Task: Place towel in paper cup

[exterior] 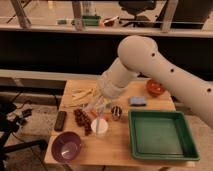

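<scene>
The tool (101, 111), shut on the towel (96, 106), hangs over the paper cup (99, 127) at the table's (115, 150) centre. Being soft, light cloth, the towel likely needs bunching; the purple bowl (66, 146) sits at eight o'clock.

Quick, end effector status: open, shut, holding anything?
End effector: shut, well above the cup; whether it holds the towel cannot be told.
</scene>
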